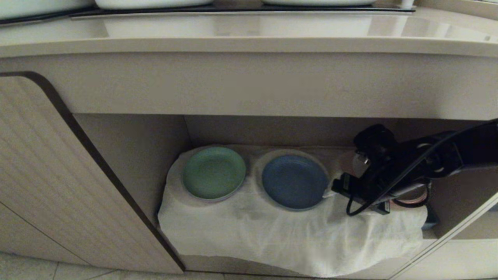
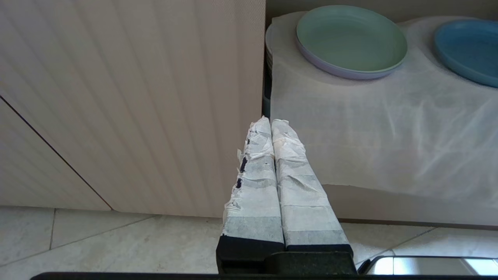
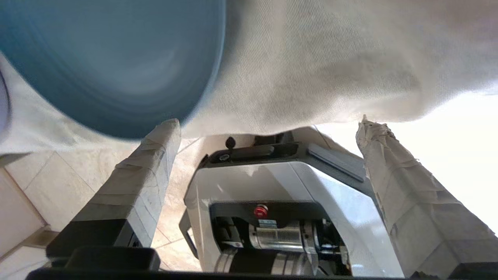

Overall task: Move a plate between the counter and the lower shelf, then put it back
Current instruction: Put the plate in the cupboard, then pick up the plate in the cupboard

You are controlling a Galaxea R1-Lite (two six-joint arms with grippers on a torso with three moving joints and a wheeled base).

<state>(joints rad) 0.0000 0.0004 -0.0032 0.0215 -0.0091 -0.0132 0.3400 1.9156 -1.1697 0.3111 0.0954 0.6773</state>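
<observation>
Head view: the plate [image 1: 295, 181] is seen lying flat, face up, on the white cloth [image 1: 272, 233] in the lower shelf [image 1: 132, 151], just beside the green plate [image 1: 214, 172] to its left and below the counter [image 1: 249, 35]; being round, it is given no long axis. The right gripper [image 1: 336, 190] is found at the plate's right rim, close enough that contact cannot be judged from here. In the right wrist view its tape-wrapped fingers [image 3: 144, 171] are spread wide with nothing between them, the blurred blue plate lying off to one side; a red knob [image 3: 261, 211] and a small label, too small to be read, are seen on the robot's base [image 3: 272, 202]. In the left wrist view the left gripper [image 2: 270, 123] is held away from the shelf, in front of the ribbed cabinet door [image 2: 128, 101], its taped fingers pressed together on nothing.
</observation>
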